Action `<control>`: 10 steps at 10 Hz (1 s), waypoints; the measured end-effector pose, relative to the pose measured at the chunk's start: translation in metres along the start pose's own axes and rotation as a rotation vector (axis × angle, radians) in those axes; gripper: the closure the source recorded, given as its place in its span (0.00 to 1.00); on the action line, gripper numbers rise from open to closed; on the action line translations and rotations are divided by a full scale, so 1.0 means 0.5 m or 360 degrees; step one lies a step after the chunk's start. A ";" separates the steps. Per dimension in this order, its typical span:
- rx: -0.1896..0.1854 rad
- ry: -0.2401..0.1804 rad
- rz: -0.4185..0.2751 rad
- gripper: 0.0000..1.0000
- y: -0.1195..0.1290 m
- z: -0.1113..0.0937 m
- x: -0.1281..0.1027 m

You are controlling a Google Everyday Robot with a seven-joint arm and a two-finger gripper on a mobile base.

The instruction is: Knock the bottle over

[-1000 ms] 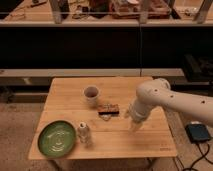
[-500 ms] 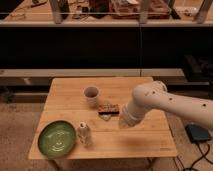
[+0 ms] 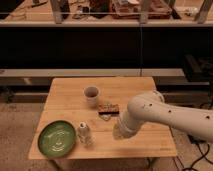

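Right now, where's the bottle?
In the camera view, the bottle stands at the table's front, right of the green plate; the tool is to its right.

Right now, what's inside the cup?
Only a dark opening shows in the cup; nothing sticks out, the bottom is hidden. The tool hangs right of the bottle.

The single camera looked down across the wooden table (image 3: 70, 92) from, apparently, its near side, the gripper (image 3: 119, 132) hovering over the table's front.
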 end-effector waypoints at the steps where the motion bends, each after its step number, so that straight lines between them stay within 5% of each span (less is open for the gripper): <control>1: -0.0029 0.0031 -0.0030 0.72 0.007 0.002 -0.014; 3: -0.0052 0.0010 -0.0070 0.72 0.012 -0.007 -0.031; 5: -0.0031 -0.0113 -0.0070 0.72 0.014 0.011 -0.048; 7: -0.0073 -0.0086 -0.0084 0.72 0.002 0.033 -0.048; 9: -0.0043 -0.0014 -0.0110 0.72 0.008 0.058 -0.073; 10: -0.0044 -0.0036 -0.0140 0.72 0.011 0.062 -0.091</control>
